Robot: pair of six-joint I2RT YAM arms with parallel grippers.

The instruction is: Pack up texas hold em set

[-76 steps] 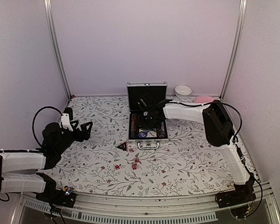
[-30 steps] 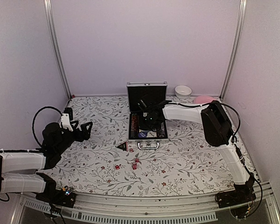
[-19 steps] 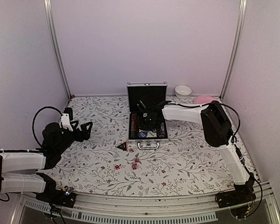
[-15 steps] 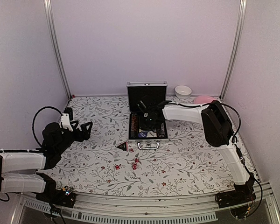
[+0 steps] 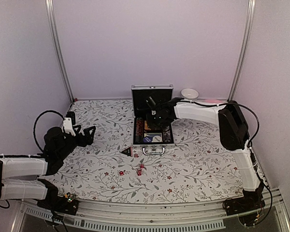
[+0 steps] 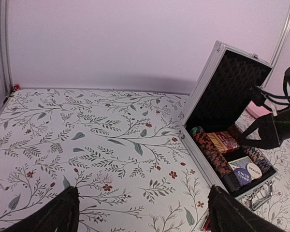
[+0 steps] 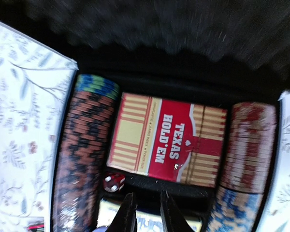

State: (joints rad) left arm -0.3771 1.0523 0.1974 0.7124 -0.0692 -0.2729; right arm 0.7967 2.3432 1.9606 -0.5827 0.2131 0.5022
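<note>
Nearest the arm bases, three tiny red dice [image 5: 139,171] with white pips lie loose on the floral-printed tablecloth [image 5: 193,159], and a fourth sits just beside the flat black triangular piece [image 5: 126,152]. To the left, the left gripper [image 5: 87,134] hangs above the cloth, well apart from the set, its matte black fingers [image 6: 63,212] spread wide and holding nothing.

Just beyond the triangle stands the small silver aluminium case [image 5: 153,145], open, with its bent metal handle [image 5: 153,151] facing the bases. Two printed discs [image 6: 246,170] lie at its near end. A ribbed column of brown-and-black poker chips [image 7: 84,145], ending in blue and green, runs along the left side. A red-and-white and blue-and-white column [image 7: 249,140] runs along the right. Between them lies the rectangular tan-red card pack [image 7: 166,140], lettered TEXAS HOLD'EM, with one red die [image 7: 114,182] on the black lining at its near left corner.

The right gripper [image 7: 146,212] hovers over the case's middle, its slim fingers slightly parted with nothing between them.

The lid [image 6: 229,89] stands upright, lined with bumpy black foam. Beyond it, by the back wall, are a round white bowl [image 5: 189,93] and a pink plate [image 5: 213,101], partly hidden behind the right arm.
</note>
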